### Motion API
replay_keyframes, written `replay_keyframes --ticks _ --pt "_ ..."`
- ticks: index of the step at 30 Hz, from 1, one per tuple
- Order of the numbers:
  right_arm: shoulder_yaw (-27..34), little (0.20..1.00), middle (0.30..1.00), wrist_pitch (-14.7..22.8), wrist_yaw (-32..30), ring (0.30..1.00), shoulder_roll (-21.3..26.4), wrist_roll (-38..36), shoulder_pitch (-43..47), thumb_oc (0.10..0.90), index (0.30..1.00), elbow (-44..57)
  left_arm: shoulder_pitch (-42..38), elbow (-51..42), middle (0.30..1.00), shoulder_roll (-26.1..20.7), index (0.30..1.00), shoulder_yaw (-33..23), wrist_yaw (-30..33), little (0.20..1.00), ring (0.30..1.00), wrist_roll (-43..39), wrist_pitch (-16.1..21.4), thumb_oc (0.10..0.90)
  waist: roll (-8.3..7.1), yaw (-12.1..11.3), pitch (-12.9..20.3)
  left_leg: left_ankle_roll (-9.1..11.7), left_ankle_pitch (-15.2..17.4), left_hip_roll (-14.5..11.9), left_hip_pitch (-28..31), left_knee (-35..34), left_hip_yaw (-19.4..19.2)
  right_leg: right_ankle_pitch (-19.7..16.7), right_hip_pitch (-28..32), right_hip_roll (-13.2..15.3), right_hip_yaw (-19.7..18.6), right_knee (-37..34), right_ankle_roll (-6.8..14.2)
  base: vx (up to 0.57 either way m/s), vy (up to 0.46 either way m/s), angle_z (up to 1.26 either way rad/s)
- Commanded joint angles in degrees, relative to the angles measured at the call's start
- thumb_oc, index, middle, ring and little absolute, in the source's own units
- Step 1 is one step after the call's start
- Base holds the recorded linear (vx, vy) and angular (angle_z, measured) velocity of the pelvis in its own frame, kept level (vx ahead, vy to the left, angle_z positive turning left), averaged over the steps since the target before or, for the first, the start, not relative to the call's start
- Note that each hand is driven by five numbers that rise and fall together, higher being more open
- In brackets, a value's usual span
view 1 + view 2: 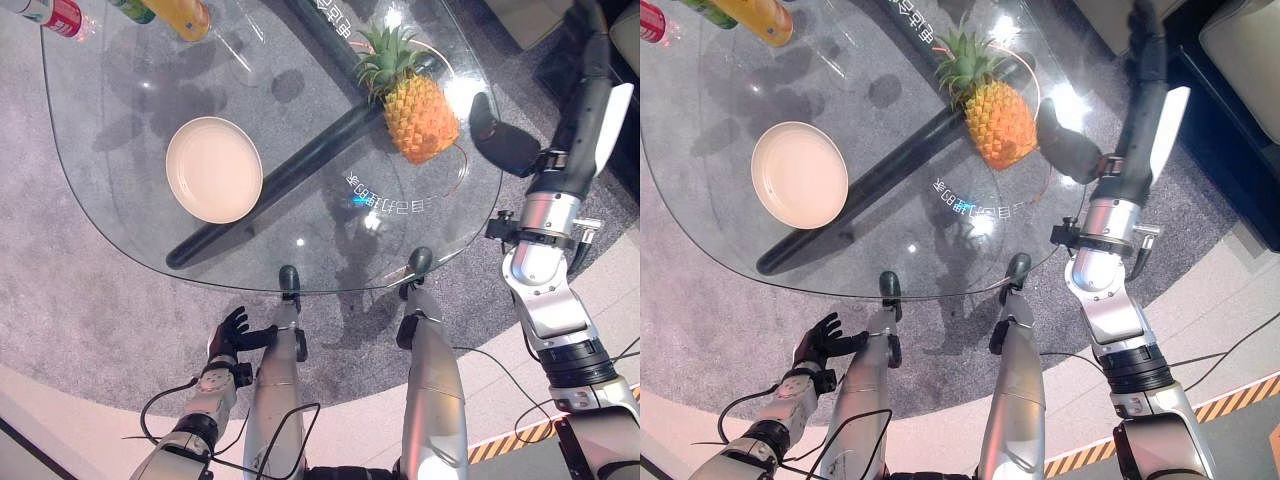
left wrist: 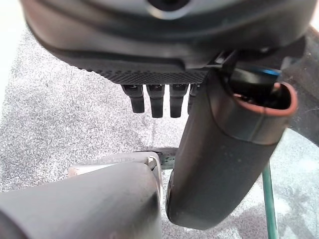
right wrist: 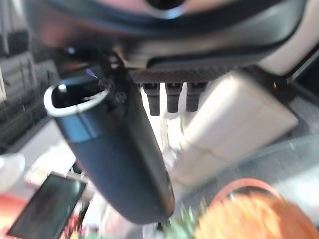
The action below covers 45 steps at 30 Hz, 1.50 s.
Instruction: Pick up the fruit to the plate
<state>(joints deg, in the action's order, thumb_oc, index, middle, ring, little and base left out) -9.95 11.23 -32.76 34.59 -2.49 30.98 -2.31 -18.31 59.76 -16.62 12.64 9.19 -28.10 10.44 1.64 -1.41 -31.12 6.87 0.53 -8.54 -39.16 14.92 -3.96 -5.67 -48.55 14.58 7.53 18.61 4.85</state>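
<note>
A pineapple (image 1: pixel 420 115) with a green crown lies on the glass table (image 1: pixel 120 230) towards its right side. An empty cream plate (image 1: pixel 213 168) sits on the left part of the table. My right hand (image 1: pixel 572 140) is raised just right of the pineapple, open, its thumb (image 1: pixel 505 142) stretched towards the fruit without touching it. The right wrist view has the pineapple (image 3: pixel 254 216) past that thumb. My left hand (image 1: pixel 232 330) hangs low in front of the table's near edge, open and holding nothing, above grey carpet (image 2: pixel 60 124).
Bottles stand at the table's far left corner: a red one (image 1: pixel 55 15), a green one and an orange one (image 1: pixel 180 15). A dark bar (image 1: pixel 270 185) of the table's base runs under the glass. A sofa (image 1: pixel 1240 50) stands at the far right.
</note>
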Motion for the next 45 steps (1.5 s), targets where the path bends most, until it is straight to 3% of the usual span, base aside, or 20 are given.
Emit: replay_keyframes --ticks 1,21,28,29,45 --pt "0.65 0.900 0.900 2.08 2.30 0.900 5.50 -0.63 1.99 0.800 0.900 9.08 2.75 2.86 0.900 -3.13 0.900 0.09 0.05 0.900 0.900 1.34 0.74 0.800 1.45 1.61 1.33 0.62 -5.13 -2.73 -2.33 -0.65 1.96 2.22 1.90 5.12 -0.72 2.75 5.84 0.00 0.000 0.00" --pt "-3.47 0.900 0.900 -3.89 4.40 0.900 4.13 -2.07 5.43 0.800 0.900 7.41 1.96 3.47 0.900 -3.28 0.900 1.38 -0.48 0.900 0.900 2.25 0.07 0.800 1.58 0.80 1.33 0.61 -5.44 -2.79 -2.41 -0.69 1.99 2.16 1.98 5.37 -0.28 2.88 5.59 0.00 -0.003 0.00" --pt "-4.41 0.900 0.900 -6.98 3.96 0.900 3.57 -4.24 6.52 0.800 0.900 3.41 1.80 2.95 0.900 -3.44 0.900 2.09 -0.39 0.900 0.900 2.46 -0.64 0.800 1.71 0.34 1.33 0.62 -5.41 -2.84 -2.42 -0.49 2.18 2.16 2.08 5.60 -0.07 3.03 5.60 0.01 -0.003 0.02" --pt "-4.74 0.900 0.900 -7.40 3.93 0.900 3.29 -4.44 6.22 0.800 0.900 2.35 2.47 2.83 0.900 -3.31 0.900 2.39 -0.34 0.900 0.900 2.53 -0.85 0.800 1.84 0.19 1.33 0.93 -3.83 -3.01 -0.77 -0.26 2.24 3.87 3.45 5.64 -0.29 3.80 6.16 0.07 -0.008 0.08" --pt "-7.86 0.900 0.900 -13.53 3.01 0.900 2.16 -6.37 13.66 0.800 0.900 -7.50 2.04 1.63 0.900 -3.00 0.900 4.01 -0.59 0.900 0.900 3.29 -2.03 0.800 2.95 -1.45 1.33 0.86 -4.11 -2.64 -1.17 -0.14 2.59 3.92 3.10 6.09 -0.04 4.34 5.87 0.00 -0.001 0.00"
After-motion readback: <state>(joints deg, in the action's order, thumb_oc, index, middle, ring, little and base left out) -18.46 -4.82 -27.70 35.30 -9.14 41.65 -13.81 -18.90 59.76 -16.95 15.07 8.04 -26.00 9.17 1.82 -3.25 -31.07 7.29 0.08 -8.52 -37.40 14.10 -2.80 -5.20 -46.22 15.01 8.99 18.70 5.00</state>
